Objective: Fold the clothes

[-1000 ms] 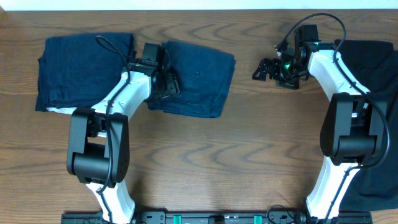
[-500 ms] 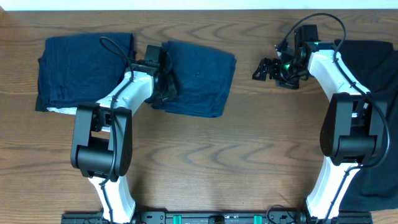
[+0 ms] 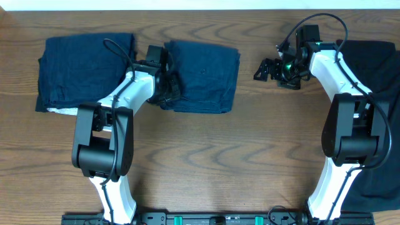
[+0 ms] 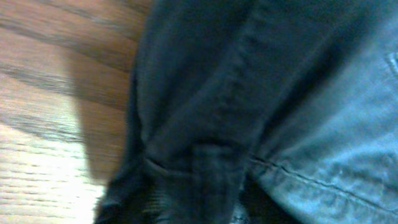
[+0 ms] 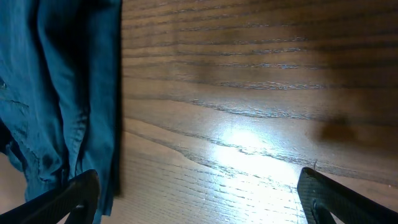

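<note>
Overhead: left gripper (image 3: 167, 84) at edge of folded navy garment (image 3: 206, 75).

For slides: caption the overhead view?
Left end effector at edge of folded navy denim garment; right end effector open over wooden table.

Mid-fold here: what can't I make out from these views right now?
Left pincer: overhead, its own wrist covers the jaws; left wrist view shows only blurred denim garment, so grip unknown.
Black garment: overhead, cut by the right edge and partly under the right arm.
</note>
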